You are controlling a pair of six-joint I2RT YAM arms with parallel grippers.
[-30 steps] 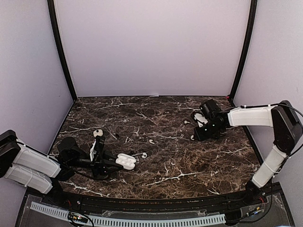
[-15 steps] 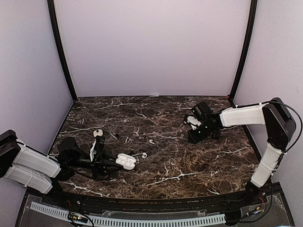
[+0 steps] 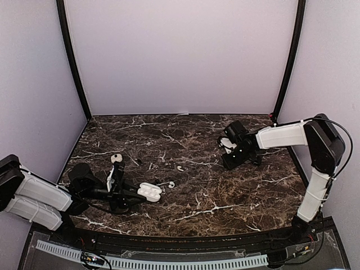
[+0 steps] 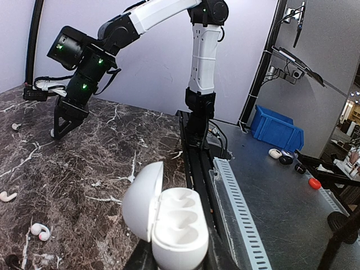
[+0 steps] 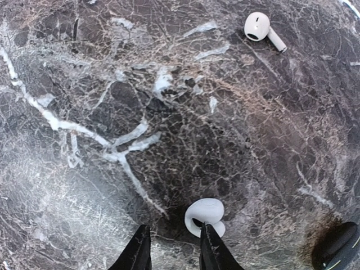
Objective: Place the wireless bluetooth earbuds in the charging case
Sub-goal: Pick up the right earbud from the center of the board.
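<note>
**Right gripper open beside an earbud; case gripped at near left**

The dark marble counter (image 3: 197,140) stands inside lilac walls (image 3: 180,56) with black corner posts (image 3: 73,62). Since 1 second ago the right gripper (image 5: 174,236) has shifted left along the far right of the counter, while the left gripper (image 3: 138,194) has not moved. The right gripper is released, its jaws slightly apart over bare marble. 1 earbud (image 5: 205,216) lies just ahead of 1 fingertip, and a second earbud (image 5: 262,28) lies farther off. At near left, the left gripper is clenched on the open charging case (image 4: 169,219).

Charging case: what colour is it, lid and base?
The charging case is plain white all over; the left wrist view shows it best.
</note>
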